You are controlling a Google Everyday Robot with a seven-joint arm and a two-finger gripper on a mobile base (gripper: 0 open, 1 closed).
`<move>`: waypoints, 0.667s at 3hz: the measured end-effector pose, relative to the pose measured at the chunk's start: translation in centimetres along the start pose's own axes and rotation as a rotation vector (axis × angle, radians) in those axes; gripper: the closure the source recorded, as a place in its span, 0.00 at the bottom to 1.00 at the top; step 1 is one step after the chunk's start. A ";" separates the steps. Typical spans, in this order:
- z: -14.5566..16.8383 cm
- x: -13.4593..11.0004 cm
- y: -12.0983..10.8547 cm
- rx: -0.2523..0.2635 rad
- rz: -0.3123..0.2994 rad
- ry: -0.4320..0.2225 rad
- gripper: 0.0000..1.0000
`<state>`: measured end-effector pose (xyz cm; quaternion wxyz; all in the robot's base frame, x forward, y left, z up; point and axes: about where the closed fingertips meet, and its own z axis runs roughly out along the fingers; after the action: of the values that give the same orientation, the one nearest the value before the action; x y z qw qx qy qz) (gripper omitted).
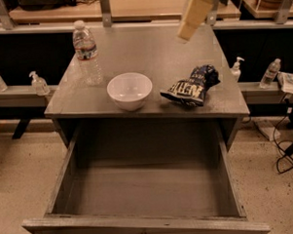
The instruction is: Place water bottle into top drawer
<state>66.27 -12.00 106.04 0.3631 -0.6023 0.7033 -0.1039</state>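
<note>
Water bottle (86,52) upright on the left side of the cabinet top (148,45), bowl (130,90) near it, what looks like a snack bag (191,86) further right. Top drawer (141,226) stands open below. Gripper (193,17) hangs over the back right, well apart from the bottle; its spread, can't tell.
</note>
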 end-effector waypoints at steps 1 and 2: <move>3.9 -4.0 -4.3 0.084 0.104 -0.186 0.00; 4.5 -4.9 -6.1 0.132 0.126 -0.236 0.00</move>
<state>73.89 -7.70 108.27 0.4881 -0.5396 0.6837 -0.0554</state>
